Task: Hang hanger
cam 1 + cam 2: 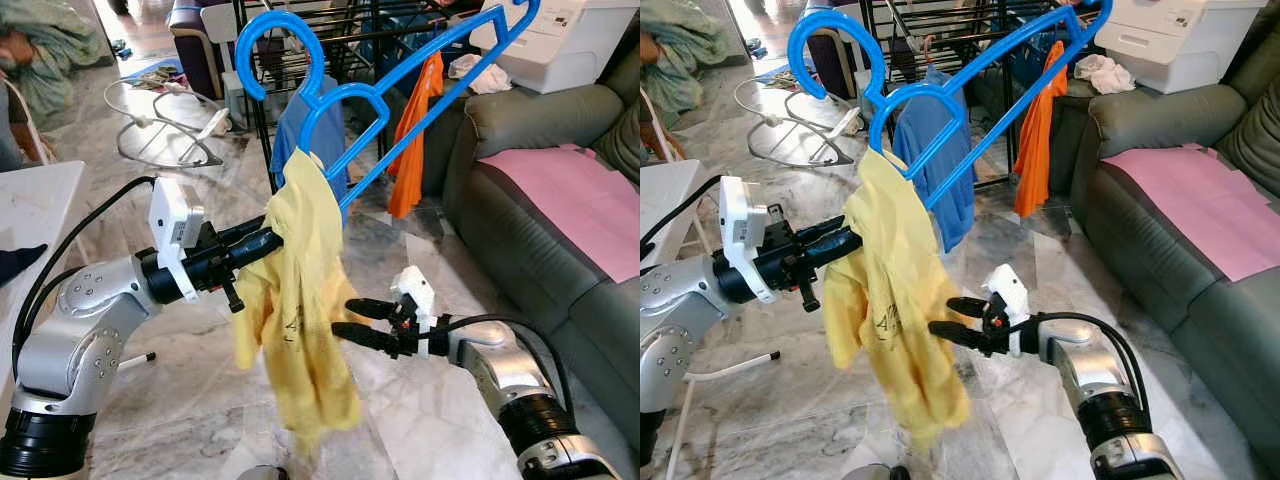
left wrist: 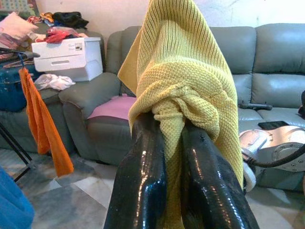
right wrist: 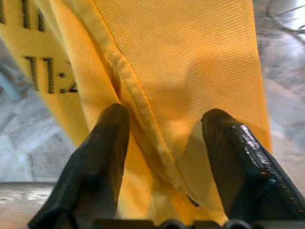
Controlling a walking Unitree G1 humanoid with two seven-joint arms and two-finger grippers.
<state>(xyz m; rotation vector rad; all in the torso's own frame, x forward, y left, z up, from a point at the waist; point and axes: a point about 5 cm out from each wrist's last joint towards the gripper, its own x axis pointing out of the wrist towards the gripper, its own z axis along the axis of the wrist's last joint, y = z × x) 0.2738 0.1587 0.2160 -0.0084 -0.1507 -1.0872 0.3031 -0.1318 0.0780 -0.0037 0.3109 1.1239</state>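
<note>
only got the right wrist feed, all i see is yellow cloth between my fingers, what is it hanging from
Observer: The yellow shirt hangs on a blue hanger, tilted, hook up and to the robot's left.
Operator: who's holding it
Observer: The left hand is shut on the shirt's bunched top, at the hanger's lower end.
Operator: is my right hand gripping
Observer: No. The right hand is open at the shirt's lower half.
Operator: where's the rack
Observer: A black drying rack stands behind the hanger, with blue and orange clothes on it.
</note>
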